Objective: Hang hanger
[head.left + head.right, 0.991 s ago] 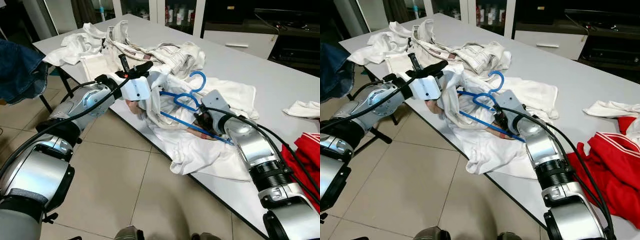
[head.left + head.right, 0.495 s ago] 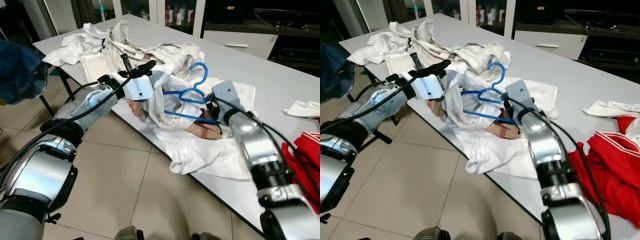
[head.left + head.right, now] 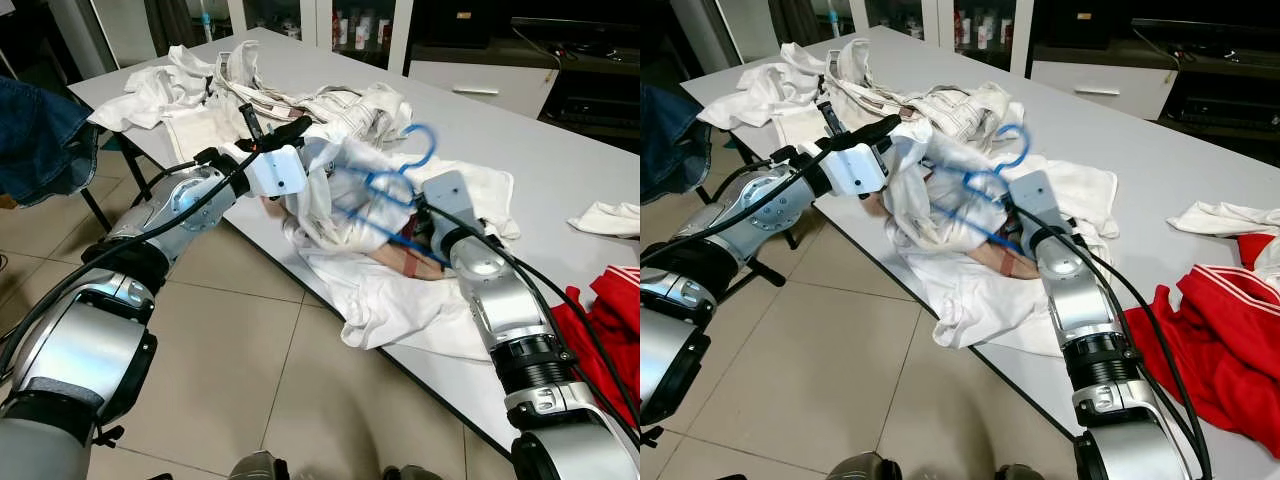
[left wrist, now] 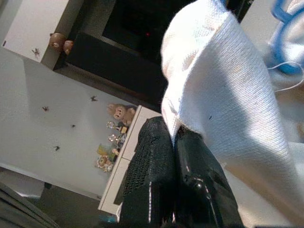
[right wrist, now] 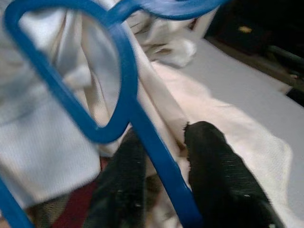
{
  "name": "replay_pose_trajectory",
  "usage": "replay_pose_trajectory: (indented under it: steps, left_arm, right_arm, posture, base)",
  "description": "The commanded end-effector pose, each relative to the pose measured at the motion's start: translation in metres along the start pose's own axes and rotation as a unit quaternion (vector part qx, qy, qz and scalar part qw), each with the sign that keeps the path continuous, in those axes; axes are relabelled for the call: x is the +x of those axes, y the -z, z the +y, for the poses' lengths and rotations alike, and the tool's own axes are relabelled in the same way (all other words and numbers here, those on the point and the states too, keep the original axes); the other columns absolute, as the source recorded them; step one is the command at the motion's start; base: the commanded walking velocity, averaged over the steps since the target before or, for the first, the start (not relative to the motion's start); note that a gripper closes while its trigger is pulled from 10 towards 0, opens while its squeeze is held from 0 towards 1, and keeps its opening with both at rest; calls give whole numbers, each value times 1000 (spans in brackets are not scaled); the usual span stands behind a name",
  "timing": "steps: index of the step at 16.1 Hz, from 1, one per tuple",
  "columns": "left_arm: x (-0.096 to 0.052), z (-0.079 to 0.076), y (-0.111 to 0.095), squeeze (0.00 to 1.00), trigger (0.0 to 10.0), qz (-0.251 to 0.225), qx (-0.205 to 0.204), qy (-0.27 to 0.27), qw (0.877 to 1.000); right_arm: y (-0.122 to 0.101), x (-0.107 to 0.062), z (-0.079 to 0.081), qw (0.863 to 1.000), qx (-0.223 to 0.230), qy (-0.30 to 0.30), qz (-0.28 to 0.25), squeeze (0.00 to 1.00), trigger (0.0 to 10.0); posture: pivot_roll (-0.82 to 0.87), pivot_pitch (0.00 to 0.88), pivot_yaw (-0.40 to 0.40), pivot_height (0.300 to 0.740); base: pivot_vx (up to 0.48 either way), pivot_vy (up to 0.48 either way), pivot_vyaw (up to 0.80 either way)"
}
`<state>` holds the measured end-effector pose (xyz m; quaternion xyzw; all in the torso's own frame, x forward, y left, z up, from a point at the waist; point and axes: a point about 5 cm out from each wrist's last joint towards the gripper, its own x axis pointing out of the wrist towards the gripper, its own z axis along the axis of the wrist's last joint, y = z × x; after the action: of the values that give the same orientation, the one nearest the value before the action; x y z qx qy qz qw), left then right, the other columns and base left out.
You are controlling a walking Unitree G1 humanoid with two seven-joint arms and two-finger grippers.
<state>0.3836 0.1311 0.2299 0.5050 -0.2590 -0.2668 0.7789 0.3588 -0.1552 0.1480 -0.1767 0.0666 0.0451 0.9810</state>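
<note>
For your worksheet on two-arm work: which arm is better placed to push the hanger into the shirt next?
Right. The right gripper already clamps the blue hanger, while the left gripper is pinching the white shirt to hold it up.

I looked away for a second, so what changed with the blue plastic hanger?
The right gripper, shut on the blue plastic hanger, swung it up and to the right. The left gripper stayed clamped on the white cloth garment.
</note>
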Motion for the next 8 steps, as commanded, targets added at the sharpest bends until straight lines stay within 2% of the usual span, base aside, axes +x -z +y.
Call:
replay_pose_trajectory:
  steps: [1,4,8]
  left_arm:
    - [-1,4,1,0,10000,1,-17,-11,1000]
    - [-2,0,3,0,10000,11,-19,-8,1000]
    - [-3,4,3,0,10000,10,-8,-13,1000]
  right_arm:
    - [-12,-2,-8,999,15,35,-34,0,0]
    - [-18,-6,-13,995,10,76,-65,0,0]
    - [-21,-10,-10,993,-24,74,-88,0,0]
  posture:
    - [-14,0,57,723]
    - [-16,0,59,723]
    - [-20,0,56,723]
  base:
    - [0,0,0]
    - [0,0,0]
    - [0,0,0]
